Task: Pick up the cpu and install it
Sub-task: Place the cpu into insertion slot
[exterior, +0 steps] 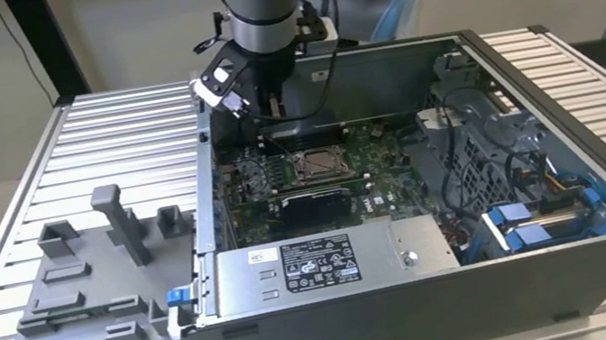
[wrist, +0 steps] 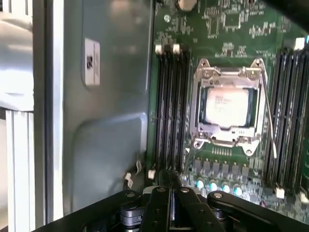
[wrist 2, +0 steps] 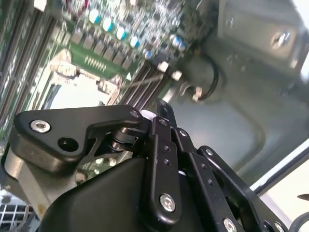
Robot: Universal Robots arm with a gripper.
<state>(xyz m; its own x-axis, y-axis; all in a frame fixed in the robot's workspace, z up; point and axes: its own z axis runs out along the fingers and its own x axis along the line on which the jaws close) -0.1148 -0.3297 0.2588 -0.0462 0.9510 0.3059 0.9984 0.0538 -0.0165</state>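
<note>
Ext. view: your gripper point(exterior: 269, 110) hangs at upper centre of frame, inside the open computer case point(exterior: 424, 315), fingers pressed together w/ nothing between them. The cpu point(exterior: 316, 164) lies flat on the motherboard point(exterior: 378, 144), near the gripper, below it and toward the exterior view's right. It's square, so no long axis. The first wrist view shows its silver top sitting within the socket frame point(wrist: 203, 72). In the second wrist view, black gripper linkage hides most of that socket.

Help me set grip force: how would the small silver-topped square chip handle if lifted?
The flat silver-topped cpu looks rigid, probably light. Its smooth metal top may be slippery; lying flat in the metal socket frame, it likely won't roll.
</note>
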